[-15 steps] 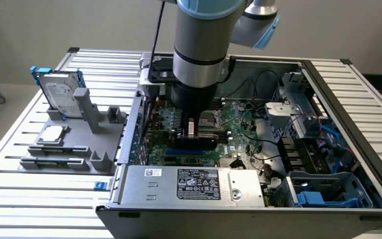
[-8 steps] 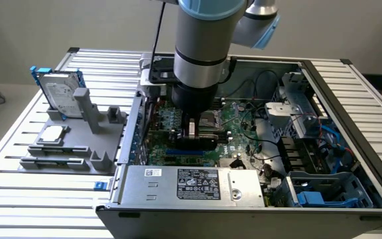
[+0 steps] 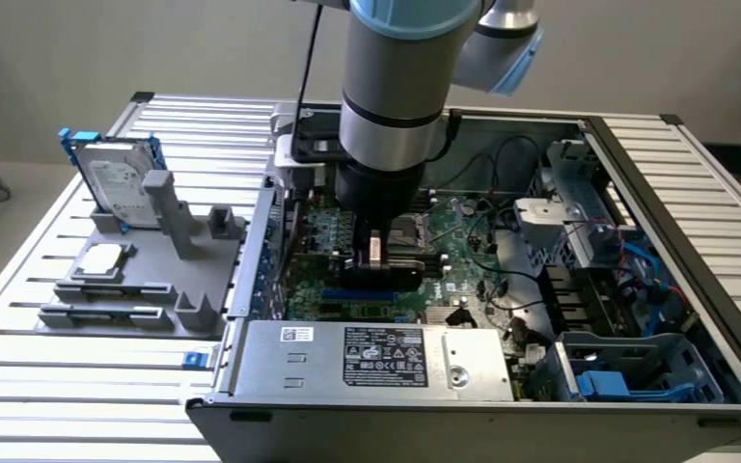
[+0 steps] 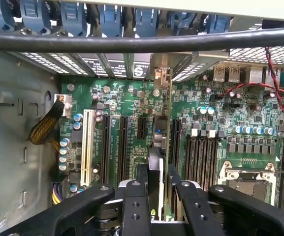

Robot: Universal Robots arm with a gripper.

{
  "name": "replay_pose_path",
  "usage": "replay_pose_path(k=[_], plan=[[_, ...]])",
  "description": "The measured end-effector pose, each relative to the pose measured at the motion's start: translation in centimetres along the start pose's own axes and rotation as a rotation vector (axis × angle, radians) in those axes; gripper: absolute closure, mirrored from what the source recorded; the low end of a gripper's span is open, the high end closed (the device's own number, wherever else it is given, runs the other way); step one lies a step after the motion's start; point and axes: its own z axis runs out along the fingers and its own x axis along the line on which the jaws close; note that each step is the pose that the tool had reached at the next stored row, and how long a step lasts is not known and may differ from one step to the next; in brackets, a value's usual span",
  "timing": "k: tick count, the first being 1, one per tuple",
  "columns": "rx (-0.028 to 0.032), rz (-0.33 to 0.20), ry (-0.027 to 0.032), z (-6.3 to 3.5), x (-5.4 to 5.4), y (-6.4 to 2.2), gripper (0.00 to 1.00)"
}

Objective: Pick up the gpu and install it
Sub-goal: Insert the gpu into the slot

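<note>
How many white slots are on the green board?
1. The white slot lies on the board, between the yellow cables and the black slots. The gpu in the jaws may hide more.

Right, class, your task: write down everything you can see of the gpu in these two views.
The gpu is a thin flat card, black cover and dark board, edge-on in the wrist view, with a silver bracket at its far end near the case's rear wall. It stands upright on its long edge over the green motherboard, in line with the long black expansion slots. The gripper clamps it from both sides. Whether it sits in a slot cannot be told.
</note>
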Motion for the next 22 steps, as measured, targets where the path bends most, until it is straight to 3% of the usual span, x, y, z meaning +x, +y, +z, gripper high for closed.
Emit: replay_pose_path(k=[10,17,22], plan=[[-0.0011,-0.006,0.0002,0.15,0.04,-0.05,0.73],[-0.0003,-0.005,-0.0111,0.24,0.04,-0.08,0.73],[0.0000,0.001,-0.0126,0.29,0.05,-0.08,0.73]])
